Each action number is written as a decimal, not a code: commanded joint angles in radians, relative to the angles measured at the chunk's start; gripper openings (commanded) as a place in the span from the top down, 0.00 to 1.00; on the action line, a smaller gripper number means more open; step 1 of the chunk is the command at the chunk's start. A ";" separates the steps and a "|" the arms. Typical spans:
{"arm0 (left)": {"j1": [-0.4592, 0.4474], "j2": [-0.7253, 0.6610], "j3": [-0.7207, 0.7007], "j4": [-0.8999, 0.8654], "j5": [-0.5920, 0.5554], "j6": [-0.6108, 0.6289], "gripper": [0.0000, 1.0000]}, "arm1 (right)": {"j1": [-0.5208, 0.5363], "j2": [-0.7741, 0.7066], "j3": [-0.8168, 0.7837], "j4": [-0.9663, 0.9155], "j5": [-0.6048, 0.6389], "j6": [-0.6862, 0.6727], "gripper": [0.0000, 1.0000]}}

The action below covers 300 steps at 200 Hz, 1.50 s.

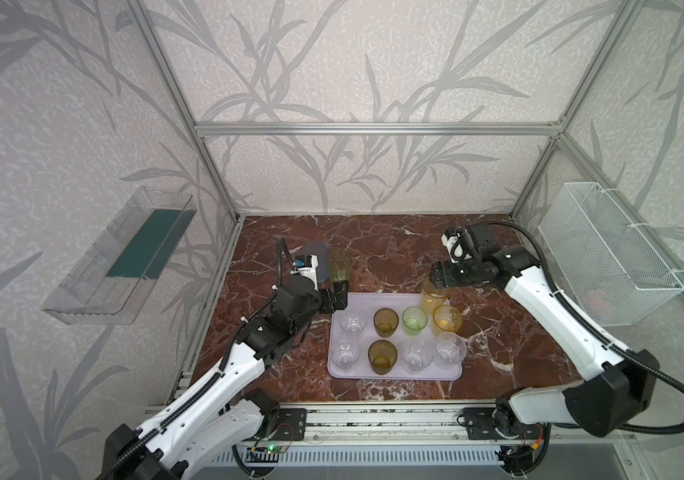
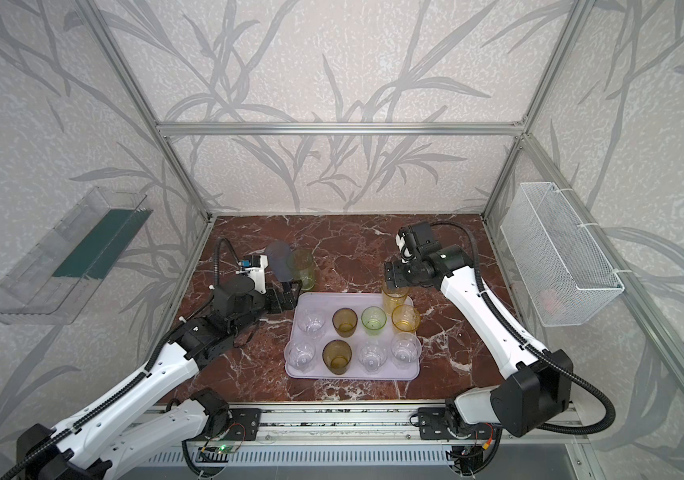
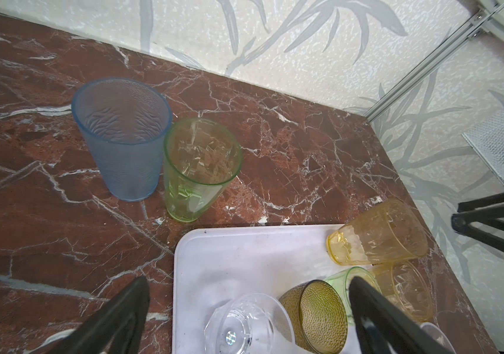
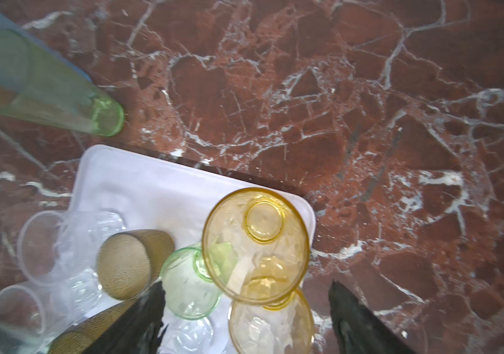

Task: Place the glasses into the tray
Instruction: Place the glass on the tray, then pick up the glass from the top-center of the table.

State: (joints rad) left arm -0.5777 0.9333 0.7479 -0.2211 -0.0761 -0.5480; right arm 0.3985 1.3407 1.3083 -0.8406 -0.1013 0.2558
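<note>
The pale lilac tray (image 1: 373, 300) (image 2: 332, 301) lies mid-table and holds several short glasses: clear, amber, green and yellow. At its back right corner stands a tall yellow glass (image 1: 434, 297) (image 4: 257, 245). My right gripper (image 1: 436, 279) (image 4: 247, 285) hovers over it, open, with its fingers apart from the rim. A tall green glass (image 1: 338, 266) (image 3: 198, 168) and a blue-grey glass (image 1: 318, 259) (image 3: 122, 138) stand side by side on the marble behind the tray's back left corner. My left gripper (image 1: 335, 298) (image 3: 249, 280) is open and empty over that corner.
A clear plastic bin (image 1: 120, 257) hangs on the left wall. A white wire mesh basket (image 1: 606, 257) hangs on the right wall. Aluminium frame posts mark the corners of the marble table (image 1: 394, 245). Bare marble lies behind and to the right of the tray.
</note>
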 commanded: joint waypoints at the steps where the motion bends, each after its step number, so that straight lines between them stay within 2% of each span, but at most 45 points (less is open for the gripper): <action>1: 0.006 0.045 0.072 -0.082 -0.042 0.031 0.01 | 0.003 -0.072 -0.055 0.135 -0.134 0.059 0.16; 81: 0.023 0.241 0.228 -0.171 -0.028 0.075 0.01 | 0.003 -0.093 -0.089 0.184 -0.184 0.090 0.16; 133: 0.050 0.311 0.270 -0.143 0.003 0.071 0.01 | 0.003 -0.136 -0.136 0.206 -0.183 0.099 0.16; 185: 0.058 0.401 0.362 -0.174 0.053 0.085 0.02 | 0.003 -0.182 -0.210 0.254 -0.281 0.118 0.16; 239: 0.059 0.508 0.459 -0.209 0.081 0.103 0.17 | 0.003 -0.283 -0.287 0.270 -0.303 0.134 0.16; 251: 0.058 0.536 0.481 -0.217 0.081 0.106 0.17 | 0.004 -0.307 -0.294 0.261 -0.293 0.128 0.16; 260: 0.058 0.560 0.503 -0.229 0.081 0.113 0.22 | 0.003 -0.322 -0.299 0.256 -0.286 0.126 0.16; 268: 0.059 0.581 0.523 -0.245 0.075 0.115 0.27 | 0.002 -0.337 -0.303 0.255 -0.282 0.127 0.15; 288: 0.059 0.633 0.577 -0.299 0.038 0.117 0.29 | 0.002 -0.364 -0.315 0.251 -0.285 0.133 0.15; 300: 0.059 0.655 0.595 -0.314 0.021 0.123 0.33 | 0.002 -0.374 -0.324 0.251 -0.294 0.134 0.15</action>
State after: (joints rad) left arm -0.5224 1.5551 1.2884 -0.4576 -0.0113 -0.4438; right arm 0.3985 0.9951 1.0084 -0.5934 -0.3782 0.3790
